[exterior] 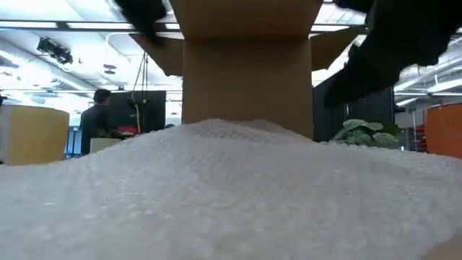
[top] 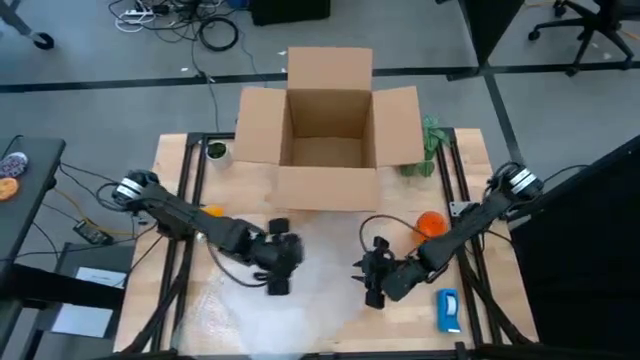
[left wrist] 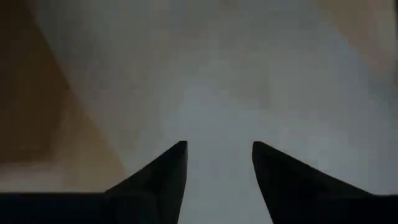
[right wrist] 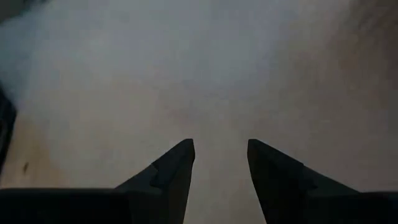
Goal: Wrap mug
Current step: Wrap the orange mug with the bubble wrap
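2 dark arms reach over a wooden table. An open cardboard box stands at its far side, and a sheet of bubble wrap covers the near middle. Over that sheet hang the left gripper and right gripper — each with its fingers apart, holding nothing. The orange mug sits off the wrap, beside the right arm — near a blue-and-white object.

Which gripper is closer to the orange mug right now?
The right gripper: it sits just beside the orange mug, above the bubble wrap. The left gripper is farther off across the wrap.
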You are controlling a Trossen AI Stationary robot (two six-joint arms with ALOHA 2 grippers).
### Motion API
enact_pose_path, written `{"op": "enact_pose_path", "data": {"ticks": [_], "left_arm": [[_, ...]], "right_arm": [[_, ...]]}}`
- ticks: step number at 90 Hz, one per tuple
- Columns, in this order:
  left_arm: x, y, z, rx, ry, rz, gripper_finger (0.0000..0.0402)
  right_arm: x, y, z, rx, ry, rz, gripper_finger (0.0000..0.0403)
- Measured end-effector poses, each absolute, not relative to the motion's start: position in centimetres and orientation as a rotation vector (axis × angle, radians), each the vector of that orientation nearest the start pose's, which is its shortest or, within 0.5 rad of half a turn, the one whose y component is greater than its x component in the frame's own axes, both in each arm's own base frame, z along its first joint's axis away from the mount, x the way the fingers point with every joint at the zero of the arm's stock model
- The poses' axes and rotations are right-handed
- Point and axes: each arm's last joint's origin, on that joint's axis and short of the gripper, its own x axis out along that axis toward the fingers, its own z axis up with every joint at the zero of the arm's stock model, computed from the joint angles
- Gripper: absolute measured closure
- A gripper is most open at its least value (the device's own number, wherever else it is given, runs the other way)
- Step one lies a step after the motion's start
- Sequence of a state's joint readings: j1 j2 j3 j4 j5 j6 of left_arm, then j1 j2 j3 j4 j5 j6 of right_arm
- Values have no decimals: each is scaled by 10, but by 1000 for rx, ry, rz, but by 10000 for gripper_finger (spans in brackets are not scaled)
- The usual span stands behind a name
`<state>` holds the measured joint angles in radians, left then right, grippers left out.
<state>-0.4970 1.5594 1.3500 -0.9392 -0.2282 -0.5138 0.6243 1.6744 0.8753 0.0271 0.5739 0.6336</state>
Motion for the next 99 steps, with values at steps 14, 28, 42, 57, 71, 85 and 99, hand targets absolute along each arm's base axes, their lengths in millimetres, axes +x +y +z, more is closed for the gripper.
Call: {"op": "enact_pose_path", "data": {"ticks": [14,28,42,57,71,85,99], "left_arm": [[240,-166,286,-152,1256,64,235],[222,-183,278,-200,1307,80,235],[215,-182,259,-147,1316,141,235],[211,-177,236,-113,1335,172,239],[206,-176,227,-90,1358,181,239],[195,-175,235,-89,1345,209,239],[181,-179,249,-153,1275,194,239]], "right_arm": [[291,190,137,208,598,-82,268],[299,189,112,199,610,-103,268],[304,181,104,244,628,-154,285],[305,177,110,236,619,-157,361],[306,177,129,200,564,-157,396],[307,176,165,151,455,-147,402],[302,173,191,107,397,-102,401]]}}
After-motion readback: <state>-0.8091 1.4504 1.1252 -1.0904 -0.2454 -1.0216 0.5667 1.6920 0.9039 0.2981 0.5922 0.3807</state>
